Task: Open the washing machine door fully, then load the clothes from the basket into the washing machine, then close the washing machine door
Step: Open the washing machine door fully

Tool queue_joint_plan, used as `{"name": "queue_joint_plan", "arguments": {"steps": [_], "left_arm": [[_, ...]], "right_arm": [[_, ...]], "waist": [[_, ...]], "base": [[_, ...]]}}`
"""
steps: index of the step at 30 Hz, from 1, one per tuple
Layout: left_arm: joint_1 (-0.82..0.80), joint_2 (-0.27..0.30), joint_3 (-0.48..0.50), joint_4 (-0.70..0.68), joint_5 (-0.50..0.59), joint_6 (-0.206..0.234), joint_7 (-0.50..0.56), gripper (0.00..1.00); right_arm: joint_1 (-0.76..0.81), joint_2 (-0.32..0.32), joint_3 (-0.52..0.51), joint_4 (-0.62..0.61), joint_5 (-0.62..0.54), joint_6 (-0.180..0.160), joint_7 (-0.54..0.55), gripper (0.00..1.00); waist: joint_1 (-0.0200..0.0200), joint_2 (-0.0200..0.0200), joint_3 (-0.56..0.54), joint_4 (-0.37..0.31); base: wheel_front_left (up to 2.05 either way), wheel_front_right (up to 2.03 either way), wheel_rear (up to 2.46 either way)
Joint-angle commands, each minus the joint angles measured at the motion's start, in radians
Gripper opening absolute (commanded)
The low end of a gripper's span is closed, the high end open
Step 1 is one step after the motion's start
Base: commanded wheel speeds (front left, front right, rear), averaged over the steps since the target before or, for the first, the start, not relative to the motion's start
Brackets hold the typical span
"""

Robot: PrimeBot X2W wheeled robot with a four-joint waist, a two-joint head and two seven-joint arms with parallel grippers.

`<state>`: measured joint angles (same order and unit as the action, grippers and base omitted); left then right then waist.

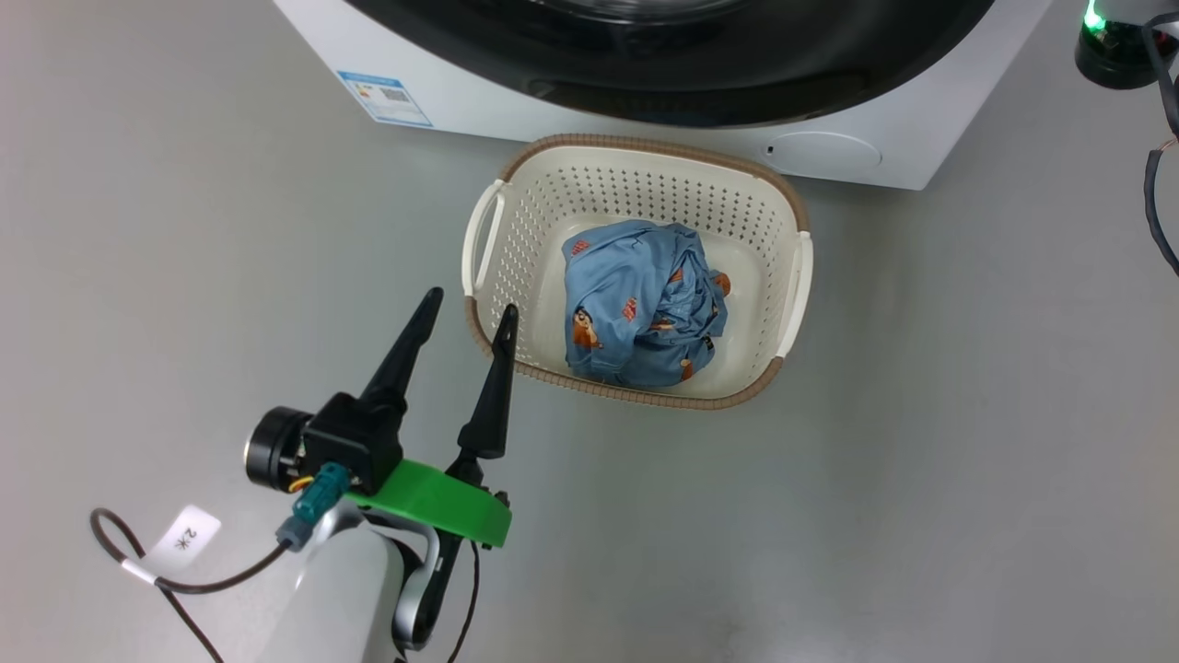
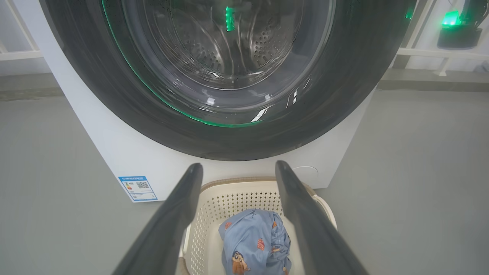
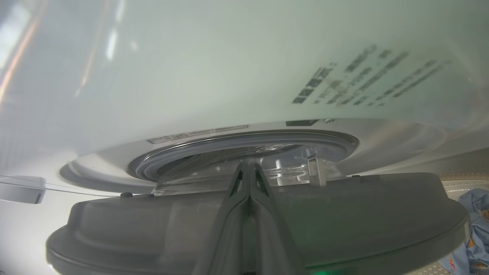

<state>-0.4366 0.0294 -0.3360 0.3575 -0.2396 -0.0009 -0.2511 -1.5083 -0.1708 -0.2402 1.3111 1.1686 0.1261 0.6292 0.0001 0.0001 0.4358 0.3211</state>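
Crumpled blue clothes (image 1: 645, 304) are lying in the basket (image 1: 553, 198) before the door (image 1: 691, 87); left gripper (image 1: 471, 304) gaping empty, right gripper (image 3: 249, 168) pinched shut.

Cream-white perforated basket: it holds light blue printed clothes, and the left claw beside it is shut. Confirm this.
Wrong: the left claw is open, jaws apart, per the head view. The light blue printed clothes do lie in the cream-white perforated basket.

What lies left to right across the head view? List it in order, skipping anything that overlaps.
White cable tag → left gripper → clothes, lying in the basket → round filter cap → black device with a green light.
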Motion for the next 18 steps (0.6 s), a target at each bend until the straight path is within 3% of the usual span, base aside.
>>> {"name": "queue_joint_plan", "arguments": {"steps": [1, 18], "left_arm": [[-0.015, 0.021, 0.031, -0.021, 0.0, 0.007, -0.011, 1.0], [-0.007, 0.021, 0.052, -0.001, 0.024, -0.008, -0.011, 1.0]], "right_arm": [[0.0, 0.05, 0.007, -0.02, -0.009, 0.005, 0.034, 0.0], [0.041, 0.073, 0.044, -0.03, -0.024, 0.005, 0.201, 0.0]], "waist": [[0.0, -0.0001, -0.003, -0.006], [0.0, -0.0001, -0.039, -0.046]], "base": [[0.0, 0.0, 0.0], [0.0, 0.0, 0.0]]}}
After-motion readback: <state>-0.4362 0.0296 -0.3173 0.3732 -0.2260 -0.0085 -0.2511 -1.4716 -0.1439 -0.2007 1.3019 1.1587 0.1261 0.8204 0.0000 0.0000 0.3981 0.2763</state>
